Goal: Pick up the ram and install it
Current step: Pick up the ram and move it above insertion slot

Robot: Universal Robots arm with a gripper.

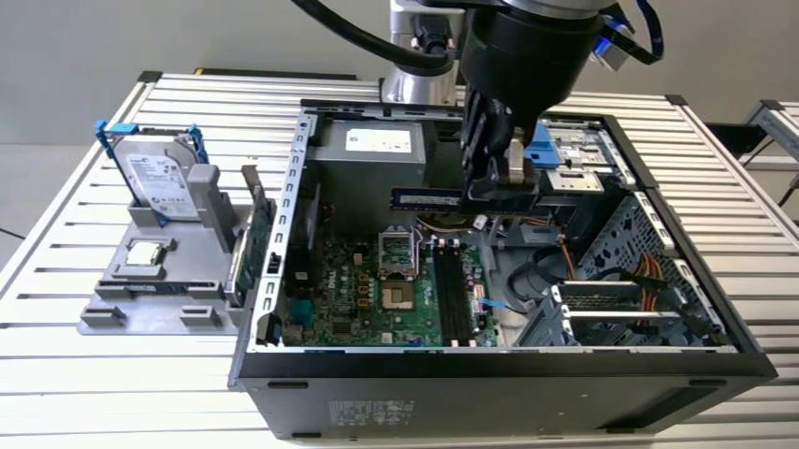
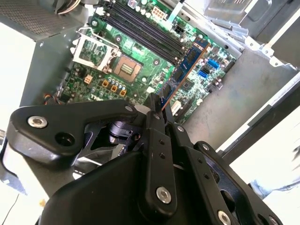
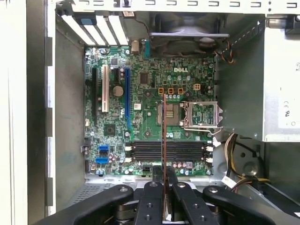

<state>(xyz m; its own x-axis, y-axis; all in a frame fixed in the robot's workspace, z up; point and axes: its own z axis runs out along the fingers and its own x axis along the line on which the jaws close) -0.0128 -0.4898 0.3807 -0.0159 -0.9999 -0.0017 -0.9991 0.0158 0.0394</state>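
Gripper: your gripper [image 1: 502,190] hangs over the open case, fingers closed narrow on the ram; in both wrist views [image 2: 161,110] [image 3: 164,185] you see the black fingers pinching the stick from both sides.
Ram: the ram [image 1: 425,198] is in your grip, held near its middle and up in the air, touching nothing else. In the exterior view it sticks out level toward the exterior view's left. In the second wrist view [image 2: 187,65] you can see its blue face with chips, and in the first wrist view [image 3: 164,136] you get it edge-on as a thin line.
Memory slots: the dark slots [image 1: 452,299] [image 3: 168,151] [image 2: 145,28] lie below the stick and well apart from it. In the exterior view the stick runs crosswise to them.
Motherboard: the green motherboard [image 1: 362,299] lines the case floor, and you can see the processor socket [image 1: 397,253] [image 3: 171,112] with its metal frame swung open.
Case: the case [image 1: 500,383] lies on its side, open upward.
Holder: on the exterior view's left you have a grey holder [image 1: 100,313] carrying a silver hard drive [image 1: 160,182] with a blue handle and a small square chip [image 1: 148,253].
Table: everything rests on a slatted metal table [image 1: 125,402].
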